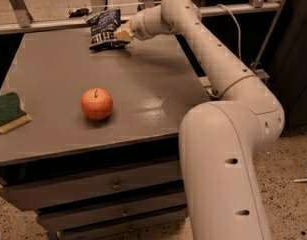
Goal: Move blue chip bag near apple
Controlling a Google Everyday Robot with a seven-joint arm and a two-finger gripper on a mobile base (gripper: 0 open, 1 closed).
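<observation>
The blue chip bag (pixel 105 28) is at the far edge of the grey table (pixel 143 84), standing nearly upright with its lower edge close to the tabletop. My gripper (pixel 123 34) is at the bag's right side and is shut on its right edge. The apple (pixel 97 104), red-orange with a short stem, sits on the table's near left part, well in front of the bag. My arm reaches in from the right, over the table's far right corner.
A green-and-yellow sponge (pixel 8 112) lies at the table's left edge. Drawers (pixel 113 186) sit below the tabletop. A metal rail (pixel 53 24) runs behind the table. My arm's base link (pixel 223 174) stands at the table's right front.
</observation>
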